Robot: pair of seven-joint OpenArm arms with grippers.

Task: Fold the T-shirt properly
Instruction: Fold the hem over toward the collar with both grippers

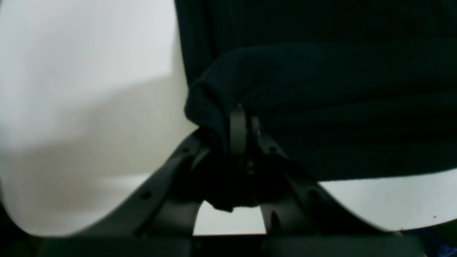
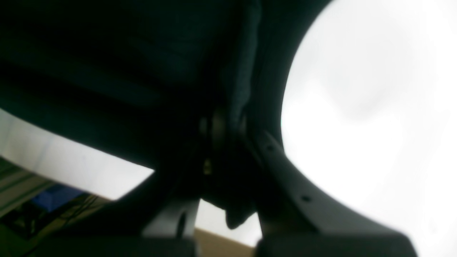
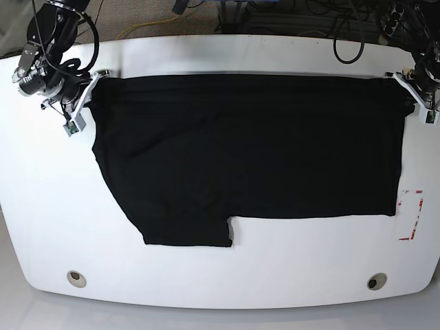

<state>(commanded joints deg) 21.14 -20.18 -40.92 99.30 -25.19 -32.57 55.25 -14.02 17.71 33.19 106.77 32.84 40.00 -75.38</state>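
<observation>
The black T-shirt (image 3: 247, 148) lies spread wide on the white table (image 3: 275, 268), with one sleeve flap hanging toward the front left. At the shirt's far left corner my right gripper (image 3: 92, 85) is shut on the fabric; the right wrist view shows the T-shirt (image 2: 125, 64) bunched between the closed fingers of that gripper (image 2: 228, 119). My left gripper (image 3: 410, 96) is at the far right corner. In the left wrist view this gripper (image 1: 243, 119) is pinched on a fold of the T-shirt (image 1: 321, 89).
A red-and-white marker (image 3: 411, 216) sits on the table right of the shirt. Two round holes (image 3: 77, 278) (image 3: 376, 281) lie near the front edge. Cables (image 3: 344, 41) run along the back edge, and the table's curved rim is close to both arms.
</observation>
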